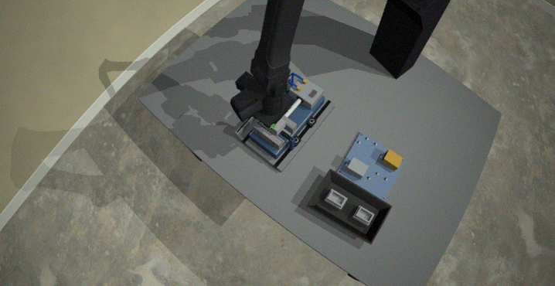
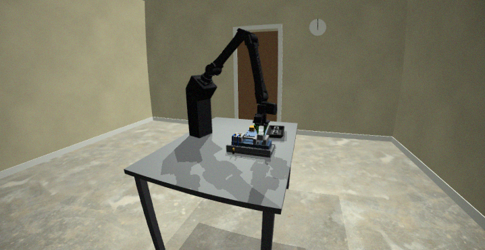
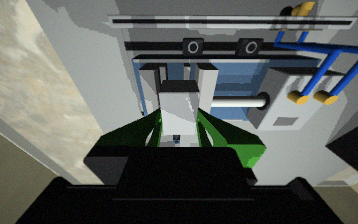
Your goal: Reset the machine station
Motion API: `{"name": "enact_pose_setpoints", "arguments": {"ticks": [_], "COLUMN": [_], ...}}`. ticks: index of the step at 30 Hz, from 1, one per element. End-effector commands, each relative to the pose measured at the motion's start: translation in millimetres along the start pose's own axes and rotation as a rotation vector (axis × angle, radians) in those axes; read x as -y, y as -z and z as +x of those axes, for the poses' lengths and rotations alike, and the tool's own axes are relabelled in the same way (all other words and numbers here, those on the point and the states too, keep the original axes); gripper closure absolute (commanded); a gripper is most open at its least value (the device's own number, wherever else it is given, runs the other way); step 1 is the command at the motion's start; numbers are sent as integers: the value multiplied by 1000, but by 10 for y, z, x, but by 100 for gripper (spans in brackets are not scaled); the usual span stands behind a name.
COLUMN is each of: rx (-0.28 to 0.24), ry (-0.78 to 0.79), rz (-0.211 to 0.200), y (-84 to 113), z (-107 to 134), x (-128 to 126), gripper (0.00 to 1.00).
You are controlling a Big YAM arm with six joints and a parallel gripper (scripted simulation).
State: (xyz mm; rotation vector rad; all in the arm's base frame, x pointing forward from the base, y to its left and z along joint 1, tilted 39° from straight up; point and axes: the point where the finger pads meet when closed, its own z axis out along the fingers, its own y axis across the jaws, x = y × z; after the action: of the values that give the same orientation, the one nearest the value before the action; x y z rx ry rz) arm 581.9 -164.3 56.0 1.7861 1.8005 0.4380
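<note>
Evidently the plain gray aluminum blank (image 1: 278,125) (image 2: 261,130) (image 3: 179,112) was at the vise, lined up with the gap between its jaws, though whether it touched the low bars could not be told. The gripper (image 1: 280,118) (image 2: 261,131) (image 3: 179,112) had its green fingers closed on the blank's two sides. In the wrist view, the pale fixed jaw (image 3: 150,87) stood left and the pale moving jaw (image 3: 208,87) right, with a round white rod (image 1: 293,107) (image 3: 237,102) running to the gray block with blue hoses (image 1: 308,91) (image 3: 287,97).

The likeliest trouble was tight clearance: a slight sideways error could catch the blank or a finger on a jaw top. Letting go too high could leave it tilted, and opening wide could nudge a jaw or drag the blank off the fixed jaw or stop.

Farther right in the top view, a second gray block (image 1: 356,167) and a yellow brass block (image 1: 393,160) sat on the light-blue pinned plate (image 1: 374,168); pins beneath them could not be ruled out. Nearer, two pocketed parts (image 1: 335,199) lay pocket up in the black tray (image 1: 382,224).
</note>
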Motion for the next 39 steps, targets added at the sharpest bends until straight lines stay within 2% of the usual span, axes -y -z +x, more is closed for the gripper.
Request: {"name": "enact_pose_setpoints", "arguments": {"ticks": [1, 7, 23, 39], "rx": [2, -1, 6, 6], "ry": [8, 8, 8, 8], "rz": [-38, -27, -52, -52], "y": [40, -24, 85, 94], "z": [38, 50, 24, 22], "x": [-200, -155, -252, -259], "gripper": [100, 100, 100, 100]}}
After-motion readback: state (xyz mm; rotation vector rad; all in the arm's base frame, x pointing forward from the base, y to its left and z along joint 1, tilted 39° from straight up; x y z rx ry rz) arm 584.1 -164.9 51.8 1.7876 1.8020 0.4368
